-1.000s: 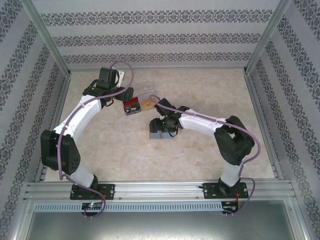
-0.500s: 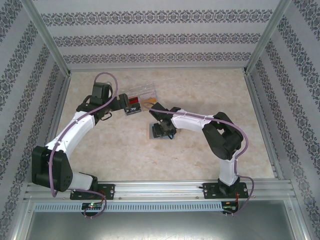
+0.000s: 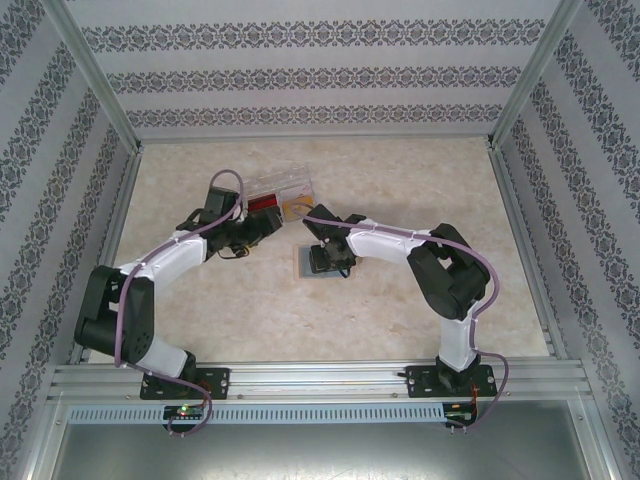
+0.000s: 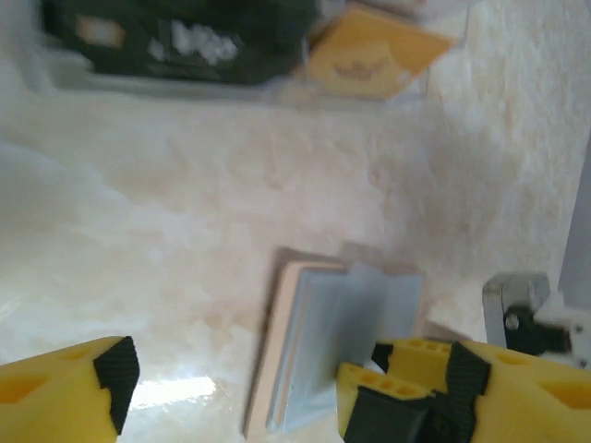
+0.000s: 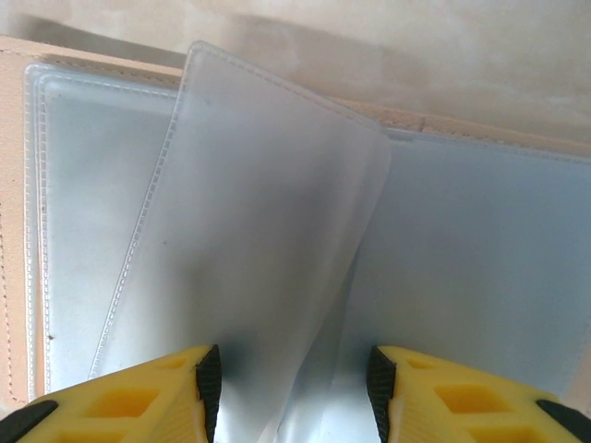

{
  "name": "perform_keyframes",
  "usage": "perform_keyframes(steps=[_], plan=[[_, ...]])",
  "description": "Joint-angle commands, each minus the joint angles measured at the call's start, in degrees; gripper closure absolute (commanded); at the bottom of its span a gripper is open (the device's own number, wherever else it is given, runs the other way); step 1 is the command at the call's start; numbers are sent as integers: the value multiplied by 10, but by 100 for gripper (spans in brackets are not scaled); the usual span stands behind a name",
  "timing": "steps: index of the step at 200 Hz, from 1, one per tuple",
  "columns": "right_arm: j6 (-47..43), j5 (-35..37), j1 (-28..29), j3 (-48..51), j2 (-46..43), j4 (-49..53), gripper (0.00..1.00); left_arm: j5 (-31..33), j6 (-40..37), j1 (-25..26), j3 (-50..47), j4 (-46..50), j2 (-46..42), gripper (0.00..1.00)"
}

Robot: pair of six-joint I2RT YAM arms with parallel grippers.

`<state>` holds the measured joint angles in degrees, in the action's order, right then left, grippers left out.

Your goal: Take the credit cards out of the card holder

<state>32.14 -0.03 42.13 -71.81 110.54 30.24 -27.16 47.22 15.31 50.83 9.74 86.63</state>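
Right wrist: holder [image 5: 462, 258] (open) beneath pincer [image 5: 291, 374]

My overhead camera gives bright, even, diffuse light on the pale marbled table [image 3: 420, 290], with only faint soft shadows. My left wrist picture is blurred and overexposed, glare bleaching the tabletop, the dark card with pale marks [image 4: 175, 37] smeared. My right wrist picture is sharper, the frosted plastic sleeve [image 5: 259, 231] hazy.

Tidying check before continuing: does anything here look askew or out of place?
One clear sleeve of the card holder sticks up slanted across its open panels, between the open jaws of the right gripper. The orange-yellow card lies crooked in the clear box.
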Motion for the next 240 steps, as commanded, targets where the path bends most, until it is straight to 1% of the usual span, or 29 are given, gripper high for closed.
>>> perform_keyframes(steps=[1, 23, 45, 81, 102, 131, 150, 207, 240], plan=[[4, 3, -11, 28, 18, 10, 51, -45, 30, 35, -3, -16, 22, 19], [8, -2, -12, 32, 15, 6, 51, -30, 12, 72, 18, 21, 47, 28], [11, -6, -12, 34, 12, 3, 52, -35, 15, 96, 26, 26, 66, 38], [16, -15, -15, 40, 9, -7, 54, -45, 27, 109, 24, 8, 85, 56], [17, -21, -16, 45, 6, -14, 55, -54, 32, 112, 25, -1, 101, 61], [17, -27, -18, 47, 5, -18, 56, -79, 35, 114, 28, -26, 125, 63], [18, -29, -18, 48, 4, -18, 55, -71, 25, 118, 40, -15, 134, 64], [21, -18, -18, 54, 3, -22, 56, -57, 27, 127, 43, -9, 147, 66], [21, -20, -18, 56, 5, -23, 56, -44, 22, 129, 45, 5, 149, 65]])
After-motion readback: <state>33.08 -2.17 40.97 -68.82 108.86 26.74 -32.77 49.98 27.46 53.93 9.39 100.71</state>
